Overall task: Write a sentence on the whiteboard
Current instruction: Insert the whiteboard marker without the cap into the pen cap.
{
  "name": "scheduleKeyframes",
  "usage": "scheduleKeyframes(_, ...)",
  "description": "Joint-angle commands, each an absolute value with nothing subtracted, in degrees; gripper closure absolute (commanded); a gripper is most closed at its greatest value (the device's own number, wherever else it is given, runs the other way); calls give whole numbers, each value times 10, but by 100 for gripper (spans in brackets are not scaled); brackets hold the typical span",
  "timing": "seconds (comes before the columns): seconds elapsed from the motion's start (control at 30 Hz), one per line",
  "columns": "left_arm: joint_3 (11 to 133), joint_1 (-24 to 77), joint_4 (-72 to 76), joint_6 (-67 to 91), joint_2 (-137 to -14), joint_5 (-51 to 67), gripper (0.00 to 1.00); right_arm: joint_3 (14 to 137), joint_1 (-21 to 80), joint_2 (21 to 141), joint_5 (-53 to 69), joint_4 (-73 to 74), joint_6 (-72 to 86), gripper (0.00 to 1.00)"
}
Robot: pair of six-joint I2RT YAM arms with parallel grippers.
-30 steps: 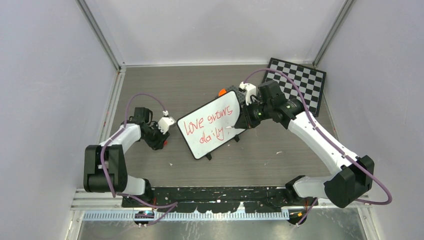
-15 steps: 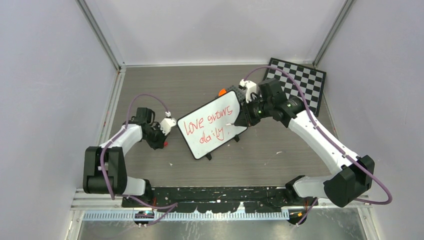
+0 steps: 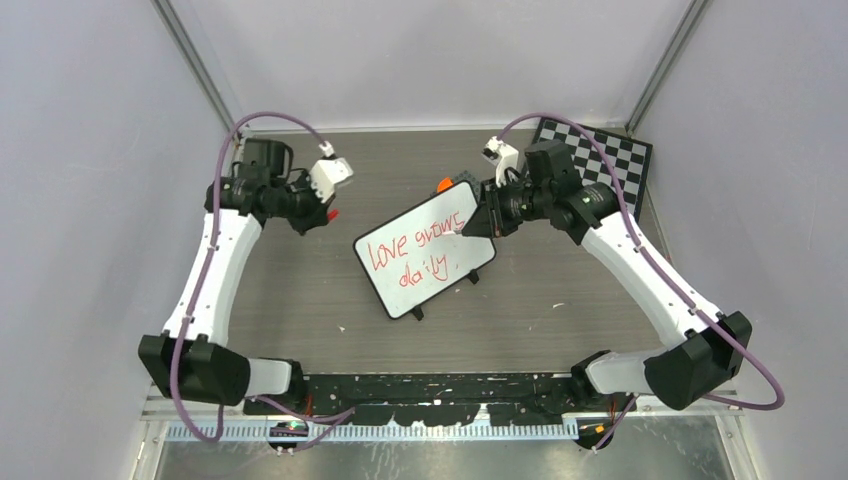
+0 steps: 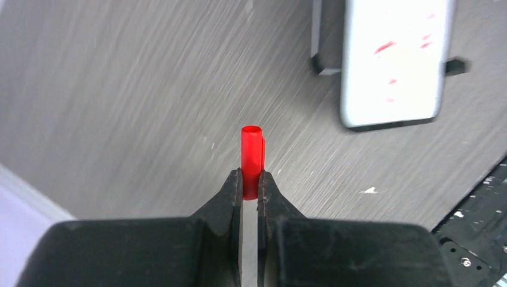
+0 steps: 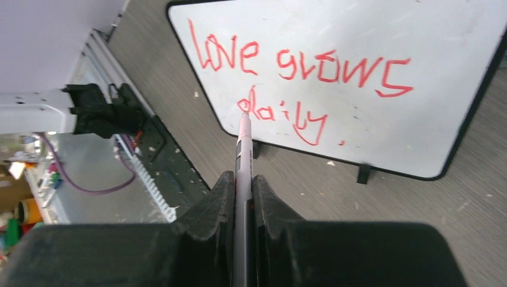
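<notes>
The whiteboard (image 3: 425, 262) lies tilted mid-table, and the red sentence (image 3: 420, 250) on it reads "love grows daily" in two lines. My right gripper (image 3: 480, 224) hovers over the board's right end, shut on a grey marker (image 5: 244, 143). In the right wrist view the marker tip points toward the "d" of the sentence (image 5: 299, 66) on the whiteboard (image 5: 430, 36). My left gripper (image 3: 326, 214) is raised over the table to the left of the board, shut on a red marker cap (image 4: 252, 158). The left wrist view catches the whiteboard (image 4: 394, 36) at upper right.
A black-and-white chessboard (image 3: 605, 165) lies at the back right corner. A small orange object (image 3: 444, 185) sits by the board's far corner. Grey walls close in on both sides, and a black rail (image 3: 440, 388) runs along the near edge.
The left arm has risen and swung toward the far side with the red cap in its jaws. The right gripper has drawn back a little from the board with the marker.
</notes>
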State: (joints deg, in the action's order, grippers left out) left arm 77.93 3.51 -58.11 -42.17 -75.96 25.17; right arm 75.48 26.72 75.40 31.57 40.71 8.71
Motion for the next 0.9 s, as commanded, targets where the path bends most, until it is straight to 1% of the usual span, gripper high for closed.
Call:
scheduleKeyframes(0.0, 850, 136, -702, -414, -734, 284, 100, 783, 264, 747, 395, 376, 145, 100)
scheduleKeyframes(0.1, 855, 237, -685, -394, -714, 264, 100, 773, 264, 744, 444, 353, 190, 100)
scheduleKeyframes(0.2, 863, 331, -680, -372, -720, 229, 100, 760, 264, 742, 486, 314, 245, 100)
scheduleKeyframes(0.33, 885, 404, -684, -349, -747, 205, 100, 748, 264, 742, 491, 281, 283, 100)
scheduleKeyframes(0.6, 917, 419, -652, -286, -783, 195, 100, 735, 265, 737, 503, 268, 299, 100)
scheduleKeyframes(0.87, 914, 419, -635, -284, -781, 199, 100, 729, 266, 737, 511, 266, 297, 100)
